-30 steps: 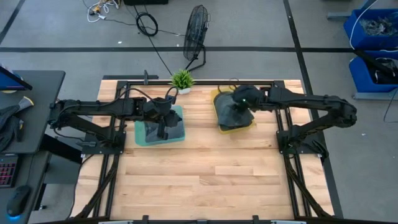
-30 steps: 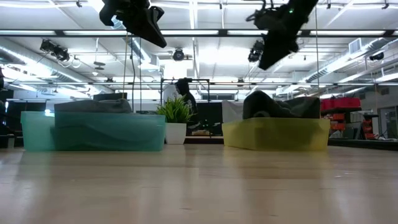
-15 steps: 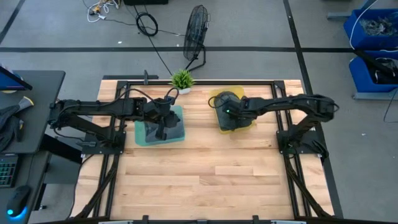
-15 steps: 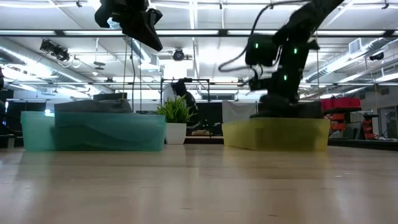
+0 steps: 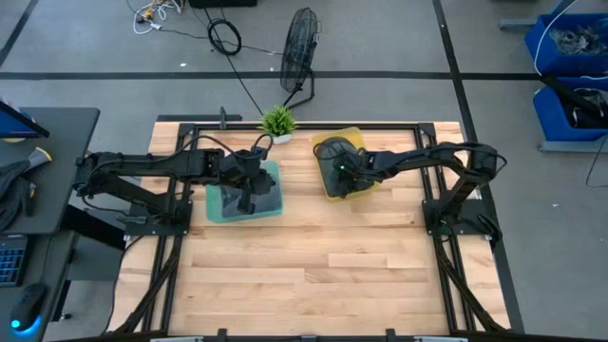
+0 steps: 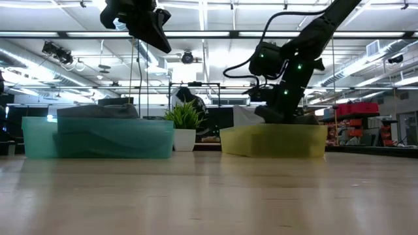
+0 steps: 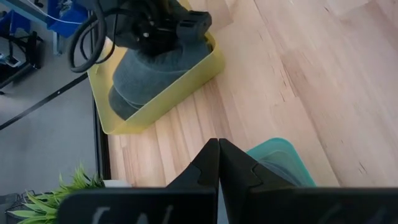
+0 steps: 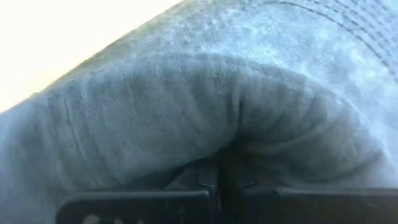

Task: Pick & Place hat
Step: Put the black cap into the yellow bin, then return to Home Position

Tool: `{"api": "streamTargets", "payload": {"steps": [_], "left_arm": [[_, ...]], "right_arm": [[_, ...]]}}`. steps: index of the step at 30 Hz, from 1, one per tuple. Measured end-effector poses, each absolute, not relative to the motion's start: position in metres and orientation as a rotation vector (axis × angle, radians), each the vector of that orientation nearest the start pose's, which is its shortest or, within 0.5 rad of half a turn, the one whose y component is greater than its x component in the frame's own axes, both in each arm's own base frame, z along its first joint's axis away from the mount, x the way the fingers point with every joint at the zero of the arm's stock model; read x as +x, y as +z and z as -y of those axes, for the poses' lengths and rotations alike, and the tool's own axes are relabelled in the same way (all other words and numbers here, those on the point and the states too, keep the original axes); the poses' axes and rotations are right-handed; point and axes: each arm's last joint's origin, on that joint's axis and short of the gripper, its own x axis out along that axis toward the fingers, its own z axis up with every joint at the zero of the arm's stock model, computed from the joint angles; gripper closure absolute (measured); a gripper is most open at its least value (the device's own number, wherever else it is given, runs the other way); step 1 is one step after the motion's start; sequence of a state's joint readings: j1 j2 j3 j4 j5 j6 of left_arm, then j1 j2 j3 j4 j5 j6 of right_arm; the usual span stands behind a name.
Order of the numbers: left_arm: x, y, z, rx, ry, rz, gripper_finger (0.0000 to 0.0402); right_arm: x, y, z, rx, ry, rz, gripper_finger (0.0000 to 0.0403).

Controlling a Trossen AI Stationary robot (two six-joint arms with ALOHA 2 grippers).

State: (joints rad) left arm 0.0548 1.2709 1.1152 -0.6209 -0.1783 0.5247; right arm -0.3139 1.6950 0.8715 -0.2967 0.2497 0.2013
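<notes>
Now that the right claw (image 5: 344, 171) has dropped into the yellow bin (image 5: 328, 187), it pinches the grey hat (image 7: 149, 71) inside, and the bin has slid toward the plant (image 5: 277, 121). The left claw (image 5: 249, 195) waits shut above the teal bin (image 5: 217, 209). I think letting go comes next.
</notes>
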Motion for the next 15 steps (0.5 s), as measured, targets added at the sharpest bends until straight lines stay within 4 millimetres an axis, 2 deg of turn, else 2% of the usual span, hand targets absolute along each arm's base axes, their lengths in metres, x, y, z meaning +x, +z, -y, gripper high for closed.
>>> {"api": "streamTargets", "payload": {"steps": [2, 5, 10, 15], "left_arm": [[0.261, 0.31, -0.02, 0.543, 0.013, -0.818, 0.0395], [0.262, 0.31, -0.019, 0.516, 0.025, -0.813, 0.0395], [0.262, 0.311, -0.02, 0.466, 0.05, -0.8, 0.0395], [0.262, 0.314, -0.021, 0.378, 0.145, -0.771, 0.0395]], "right_arm": [[0.285, 0.147, 0.1, 0.208, -0.623, -1.092, 0.0402], [0.281, 0.172, 0.098, 0.209, -0.622, -1.104, 0.0402], [0.273, 0.228, 0.089, 0.214, -0.582, -1.111, 0.0402], [0.257, 0.293, 0.075, 0.143, -0.521, -0.974, 0.0394]]}}
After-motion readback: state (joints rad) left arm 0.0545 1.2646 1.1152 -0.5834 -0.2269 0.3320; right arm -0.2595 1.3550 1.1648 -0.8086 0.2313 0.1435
